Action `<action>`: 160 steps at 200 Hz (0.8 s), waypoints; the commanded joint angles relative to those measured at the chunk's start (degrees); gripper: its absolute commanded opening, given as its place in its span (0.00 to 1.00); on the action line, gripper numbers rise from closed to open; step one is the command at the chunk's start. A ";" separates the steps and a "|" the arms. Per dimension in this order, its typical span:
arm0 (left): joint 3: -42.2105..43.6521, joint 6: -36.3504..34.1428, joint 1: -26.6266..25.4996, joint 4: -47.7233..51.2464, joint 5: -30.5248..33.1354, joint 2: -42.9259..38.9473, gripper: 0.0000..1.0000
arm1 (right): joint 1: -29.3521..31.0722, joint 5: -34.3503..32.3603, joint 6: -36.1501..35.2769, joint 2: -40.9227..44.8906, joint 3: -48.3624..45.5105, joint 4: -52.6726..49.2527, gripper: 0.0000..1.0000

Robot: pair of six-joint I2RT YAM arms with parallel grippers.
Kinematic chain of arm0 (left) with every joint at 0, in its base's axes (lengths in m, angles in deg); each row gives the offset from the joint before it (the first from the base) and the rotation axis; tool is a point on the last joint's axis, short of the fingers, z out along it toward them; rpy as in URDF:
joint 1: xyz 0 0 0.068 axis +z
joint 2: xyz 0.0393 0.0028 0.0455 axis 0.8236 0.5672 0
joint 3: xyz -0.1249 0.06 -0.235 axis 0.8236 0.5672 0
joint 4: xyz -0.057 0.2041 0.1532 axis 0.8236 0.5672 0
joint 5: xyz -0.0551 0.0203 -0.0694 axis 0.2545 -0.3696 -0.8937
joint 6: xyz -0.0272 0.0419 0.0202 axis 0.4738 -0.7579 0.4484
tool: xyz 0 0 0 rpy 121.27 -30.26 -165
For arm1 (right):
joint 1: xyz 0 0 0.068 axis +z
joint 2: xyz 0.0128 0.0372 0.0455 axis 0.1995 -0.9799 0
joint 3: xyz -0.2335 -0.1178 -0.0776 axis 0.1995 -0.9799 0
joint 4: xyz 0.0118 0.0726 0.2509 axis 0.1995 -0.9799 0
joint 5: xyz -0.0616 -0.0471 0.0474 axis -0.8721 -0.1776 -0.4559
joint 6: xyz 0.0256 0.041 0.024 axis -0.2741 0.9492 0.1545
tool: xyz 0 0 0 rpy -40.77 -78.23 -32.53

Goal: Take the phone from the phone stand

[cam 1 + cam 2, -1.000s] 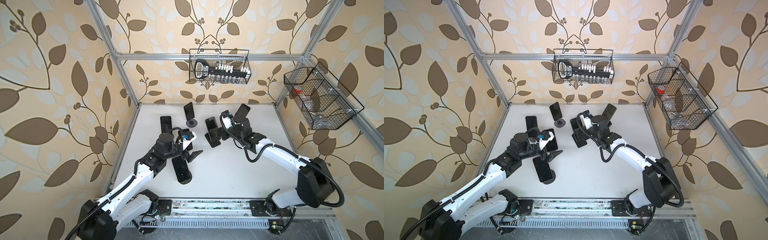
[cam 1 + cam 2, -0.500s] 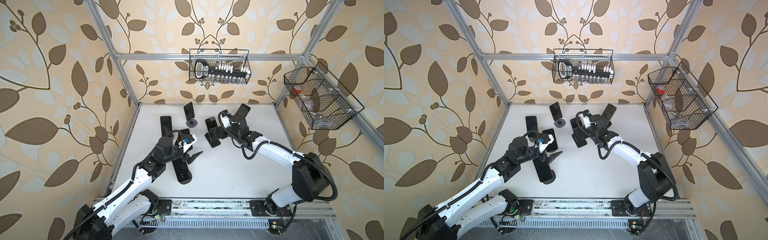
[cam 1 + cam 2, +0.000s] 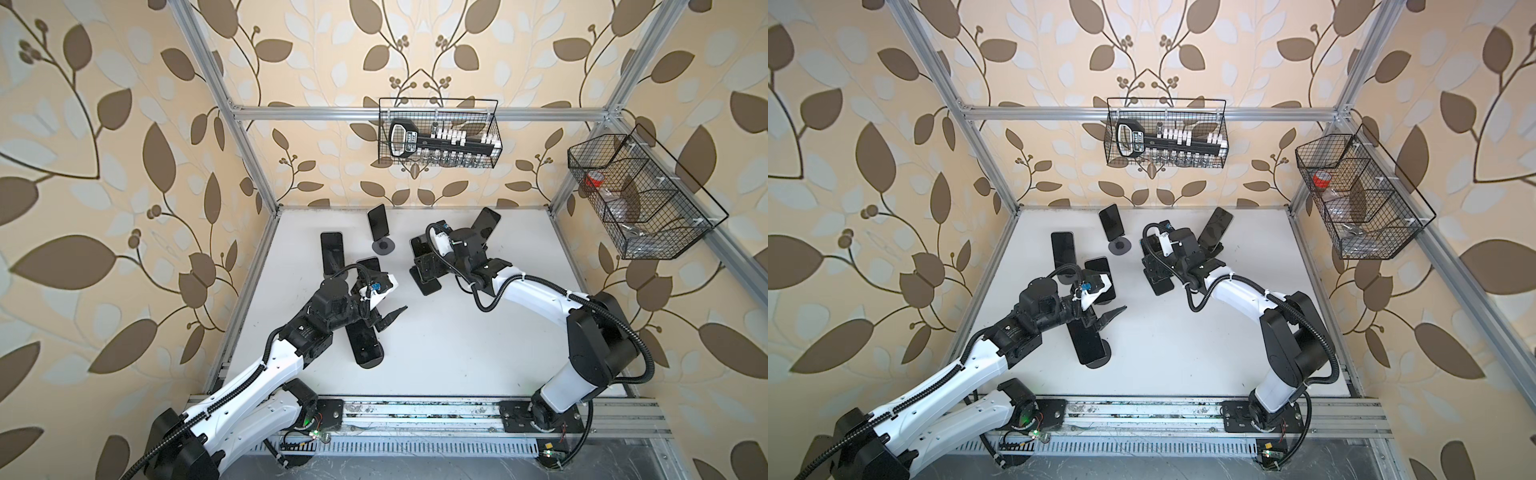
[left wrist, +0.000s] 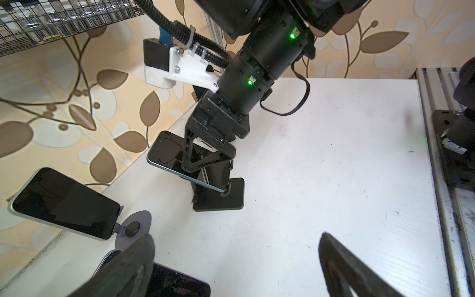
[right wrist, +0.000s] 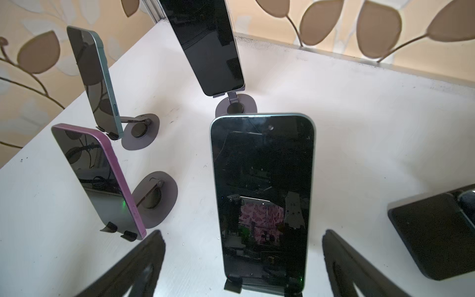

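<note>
A dark-screened phone (image 5: 262, 195) with a pale green rim stands upright in a black phone stand (image 5: 257, 285). My right gripper (image 5: 244, 259) is open, and its fingers (image 5: 138, 264) flank the phone with a gap on each side. In both top views this gripper (image 3: 426, 262) (image 3: 1156, 266) hangs over that phone, above the stand's flat base (image 3: 429, 286). The left wrist view shows the same phone (image 4: 167, 151) leaning on its stand (image 4: 218, 198). My left gripper (image 4: 236, 257) (image 3: 384, 308) is open and holds nothing, with a purple phone (image 4: 180, 282) below it.
Other phones stand round about: one on a round grey stand (image 3: 378, 220), one at back left (image 3: 332, 253), one at back right (image 3: 486, 224), a large one by my left gripper (image 3: 365, 340). Wire baskets (image 3: 438, 133) (image 3: 640, 195) hang on the walls.
My right gripper has opened wider and shifted slightly left, closer onto the phone on the black stand. The left arm has barely moved and stays open.
</note>
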 commanded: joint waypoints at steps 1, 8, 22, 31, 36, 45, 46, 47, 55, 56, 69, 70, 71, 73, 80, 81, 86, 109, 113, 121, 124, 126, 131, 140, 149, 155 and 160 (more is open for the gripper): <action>0.76 -2.05 -1.21 -2.70 1.60 -1.90 0.99 | 0.30 -1.01 -0.65 -1.89 2.98 -1.46 0.97; 0.98 -2.02 -1.33 -2.95 2.07 -2.20 0.99 | 0.28 -1.02 -0.91 -2.37 3.57 -1.76 0.96; 1.46 -2.31 -1.54 -3.37 3.05 -2.67 0.99 | 0.37 -1.37 -1.34 -3.40 4.68 -2.72 0.96; 1.59 -2.54 -1.67 -3.42 3.74 -2.72 0.99 | 0.45 -1.68 -1.58 -3.88 5.33 -3.32 0.97; 1.72 -2.54 -1.73 -3.50 4.16 -2.76 0.99 | 0.37 -1.71 -1.66 -4.08 5.56 -3.51 0.97; 1.83 -2.56 -1.71 -3.58 4.77 -2.76 0.99 | 0.38 -2.10 -1.91 -4.66 6.06 -3.91 0.97; 1.88 -2.62 -1.71 -3.59 4.83 -2.76 0.99 | 0.42 -2.17 -1.92 -4.68 6.12 -3.94 0.97; 1.90 -2.65 -1.70 -3.59 4.91 -2.76 0.99 | 0.39 -2.20 -1.93 -4.74 6.15 -4.04 0.97; 1.95 -2.80 -1.71 -3.55 4.99 -2.76 0.99 | 0.37 -2.47 -2.23 -5.06 6.54 -4.35 0.97; 1.93 -2.82 -1.71 -3.62 4.98 -2.76 0.99 | 0.37 -2.44 -2.26 -5.11 6.58 -4.38 0.97; 2.05 -2.86 -1.72 -3.85 5.08 -2.61 0.99 | 0.38 -2.78 -2.80 -5.65 7.09 -4.96 0.97; 2.03 -2.85 -1.71 -3.86 5.07 -2.60 0.99 | 0.38 -2.86 -2.85 -5.71 7.12 -5.04 0.97; 2.02 -2.85 -1.71 -3.86 5.07 -2.55 0.99 | 0.37 -2.86 -2.88 -5.78 7.13 -5.12 0.97; 2.01 -2.72 -1.75 -3.79 5.09 -2.57 0.99 | 0.37 -2.92 -2.94 -5.95 7.25 -5.22 0.97; 1.99 -2.85 -1.78 -3.86 5.02 -2.41 0.99 | 0.44 -3.25 -3.13 -6.19 7.52 -5.53 0.97; 2.00 -2.85 -1.79 -3.86 5.00 -2.41 0.99 | 0.40 -3.27 -3.15 -6.24 7.51 -5.54 0.97; 1.93 -2.85 -1.87 -3.86 4.98 -2.32 0.99 | 0.37 -3.47 -3.21 -6.54 7.61 -5.83 0.97; 1.92 -2.83 -1.88 -3.70 4.68 -2.40 0.99 | 0.37 -4.26 -3.50 -7.40 8.20 -6.56 0.97; 1.95 -2.84 -1.95 -3.68 4.71 -2.41 0.99 | 0.43 -4.41 -3.52 -7.46 8.18 -6.60 0.97; 1.97 -2.93 -2.06 -3.68 4.88 -2.34 0.99 | 0.43 -4.67 -3.59 -7.59 8.20 -6.54 0.97; 2.05 -3.01 -2.07 -3.68 4.97 -2.32 0.99 | 0.46 -4.69 -3.60 -7.63 8.20 -6.52 0.97; 2.04 -3.02 -2.06 -3.68 4.98 -2.32 0.99 | 0.46 -4.76 -3.61 -7.66 8.15 -6.43 0.97; 2.15 -3.16 -2.20 -3.82 5.14 -2.28 0.99 | 0.38 -4.72 -3.64 -7.84 8.11 -6.31 0.97; 2.27 -3.28 -2.15 -4.07 5.46 -2.08 0.99 | 0.44 -4.73 -3.61 -8.01 8.11 -6.26 0.96; 2.28 -3.38 -2.26 -4.29 5.74 -1.98 0.99 | 0.54 -4.53 -3.69 -8.29 8.43 -6.29 0.95; 2.40 -3.45 -2.27 -4.37 5.95 -1.97 0.99 | 0.49 -4.36 -3.69 -8.46 8.60 -6.34 0.95; 2.41 -3.53 -2.30 -4.36 6.04 -1.96 0.99 | 0.61 -4.35 -3.77 -8.54 8.75 -6.49 0.95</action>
